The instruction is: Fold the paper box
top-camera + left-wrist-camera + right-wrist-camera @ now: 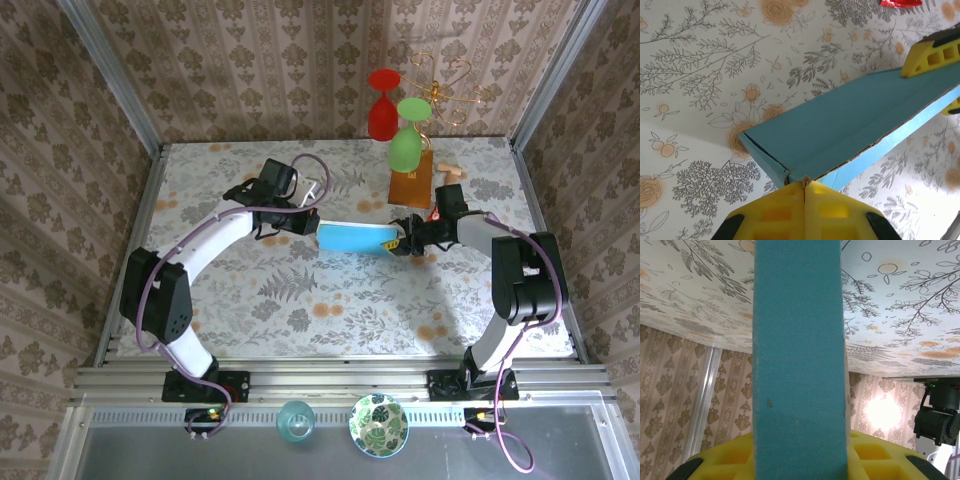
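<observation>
Over the bench point(300, 300), the paper box point(352, 238) was held, left claw point(316, 230) pinched one end, right claw point(397, 241) clamped the other.

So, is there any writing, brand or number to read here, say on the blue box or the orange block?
None readable.
The paper box is plain blue on every face shown.
The brown-orange block is too small to tell any print.
The table cover and walls bear only flower patterns.
</observation>
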